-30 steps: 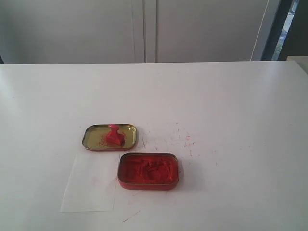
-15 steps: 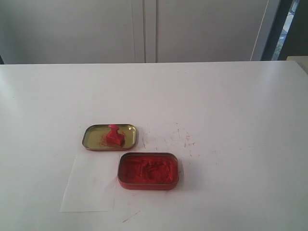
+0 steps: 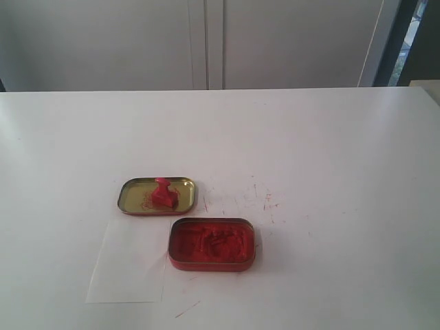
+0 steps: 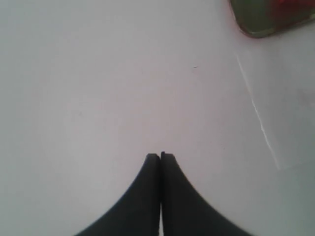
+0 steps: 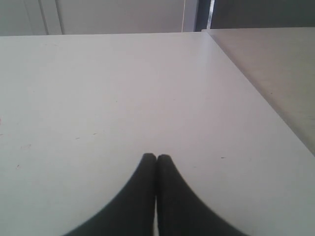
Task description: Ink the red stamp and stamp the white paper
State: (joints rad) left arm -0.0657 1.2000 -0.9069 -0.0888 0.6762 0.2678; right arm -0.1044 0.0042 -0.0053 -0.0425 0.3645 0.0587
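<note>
The red stamp (image 3: 163, 192) stands in the gold lid (image 3: 135, 195) on a red-scribbled white table (image 3: 330, 151), both arms' jaws pressed together.

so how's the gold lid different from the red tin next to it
The gold lid is shallow, with red smears inside; the red tin is deeper and full of red ink paste. The lid carries the red stamp, upright; the tin holds only paste. Both are rounded rectangles of similar size, open side up.

white table (image 3: 330, 137), grey cabinet doors (image 3: 206, 41), window sliver (image 3: 413, 31)
</note>
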